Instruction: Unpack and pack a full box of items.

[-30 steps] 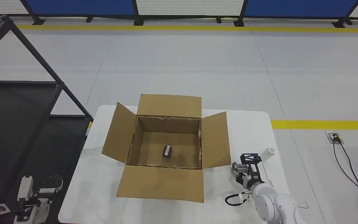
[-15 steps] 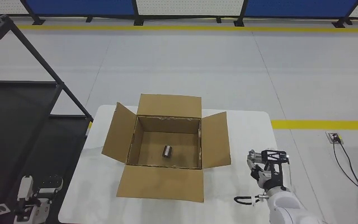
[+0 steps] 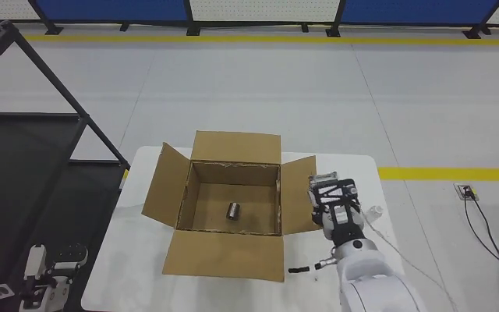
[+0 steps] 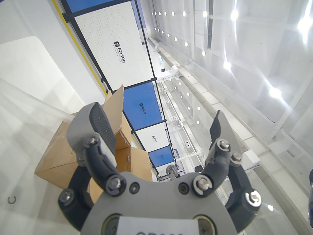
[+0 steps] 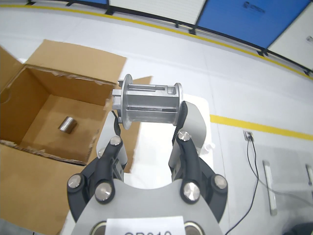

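White table (image 3: 132, 249) with rounded corners, central in the top view. At 12 o'clock, far across the pale floor, yellow floor line (image 3: 234, 37) beneath blue and white partition panels (image 3: 109, 9). At 9 to 10 o'clock, black metal frame (image 3: 70, 100) over a dark platform (image 3: 39, 179). At 3 o'clock, second yellow stripe (image 3: 437, 173), then floor socket (image 3: 466, 191) with trailing black cable (image 3: 483, 230). Ceiling lights (image 4: 234, 14) overhead in the left wrist view.
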